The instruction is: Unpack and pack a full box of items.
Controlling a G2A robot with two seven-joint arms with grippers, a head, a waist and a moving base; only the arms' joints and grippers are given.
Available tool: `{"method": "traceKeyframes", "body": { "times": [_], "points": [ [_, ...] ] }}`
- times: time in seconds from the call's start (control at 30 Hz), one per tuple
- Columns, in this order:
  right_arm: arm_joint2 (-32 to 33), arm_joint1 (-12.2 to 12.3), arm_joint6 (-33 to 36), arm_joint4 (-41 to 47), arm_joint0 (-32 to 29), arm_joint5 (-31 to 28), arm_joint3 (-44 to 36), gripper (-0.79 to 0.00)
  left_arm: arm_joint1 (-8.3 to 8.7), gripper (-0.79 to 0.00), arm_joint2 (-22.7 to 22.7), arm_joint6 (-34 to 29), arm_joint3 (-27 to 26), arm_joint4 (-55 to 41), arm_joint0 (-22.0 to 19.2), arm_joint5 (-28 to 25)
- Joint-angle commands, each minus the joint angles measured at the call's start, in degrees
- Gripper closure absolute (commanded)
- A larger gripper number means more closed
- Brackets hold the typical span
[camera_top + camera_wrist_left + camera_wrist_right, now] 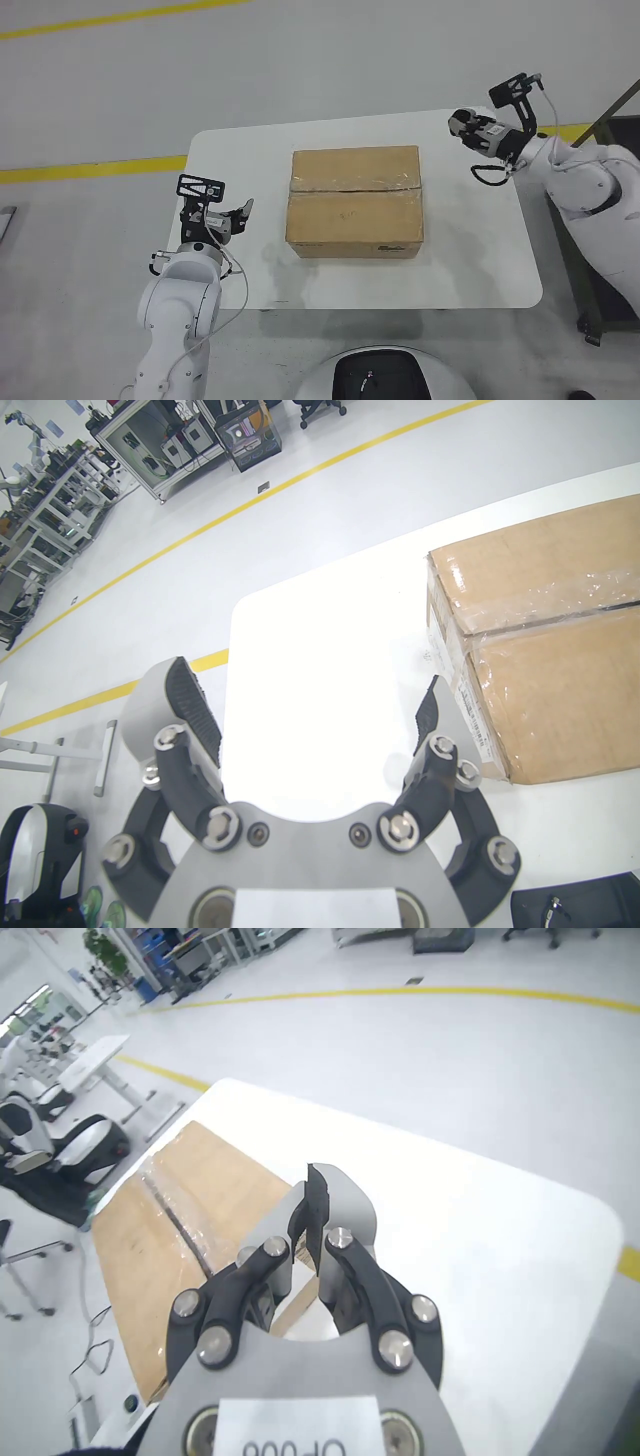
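A closed brown cardboard box (355,202) sits in the middle of the white table (480,270), its top flaps held by clear tape along the centre seam (550,615). My left gripper (235,215) hovers over the table's left side, a short gap from the box (550,680); it (305,695) is open with nothing between its fingers. My right gripper (462,124) is over the table's far right corner, off the box's (170,1228) far right corner. It (312,1198) is shut with nothing in it.
Bare table surface (320,635) lies on both sides of the box and in front of it. A dark frame (590,300) stands off the table's right edge. Yellow floor lines (90,168) run behind and beside the table.
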Motion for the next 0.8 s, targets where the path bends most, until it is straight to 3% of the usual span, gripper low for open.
{"method": "traceKeyframes", "body": {
  "times": [0.0,0.13,0.4,0.43,0.47,0.5,0.53,0.6,0.77],
  "points": [
    [3.1,0.7,1.3,-2.2,-4.1,2.3,-9.2,0.000,0.00,-0.785,0.0,1.6,-0.7,-0.3,0.1,-0.1],
    [6.5,1.3,0.9,-1.0,-8.6,1.4,-15.8,0.000,0.01,-0.785,0.0,5.5,-3.4,-0.7,0.3,-0.5],
    [9.8,1.7,1.1,1.7,-14.6,-0.7,-22.5,0.000,-0.12,-0.785,-1.0,5.0,-9.9,-6.2,0.0,-0.3],
    [10.1,1.8,1.5,2.7,-15.3,-1.5,-22.3,-0.037,-0.12,-0.785,-1.0,4.9,-10.4,-6.7,0.1,-0.5],
    [10.1,1.8,1.5,2.7,-15.3,-1.5,-22.3,-0.551,-0.12,-0.785,-1.0,4.9,-10.4,-6.7,0.1,-0.5],
    [10.1,1.8,1.5,2.7,-15.3,-1.5,-22.3,-0.785,-0.12,-0.785,-1.0,4.9,-10.4,-6.7,0.1,-0.5],
    [10.1,1.8,1.5,2.7,-15.4,-1.5,-22.4,-0.008,-0.12,-0.784,-1.0,4.9,-10.5,-6.8,0.1,-0.5],
    [10.1,1.8,1.5,2.8,-15.4,-1.5,-22.3,-0.069,-0.12,-0.784,-1.0,4.8,-10.5,-6.8,0.2,-0.5],
    [10.1,1.8,1.5,2.7,-15.3,-1.5,-22.3,-0.404,-0.12,-0.785,-1.0,4.9,-10.4,-6.7,0.1,-0.5]
  ]
}}
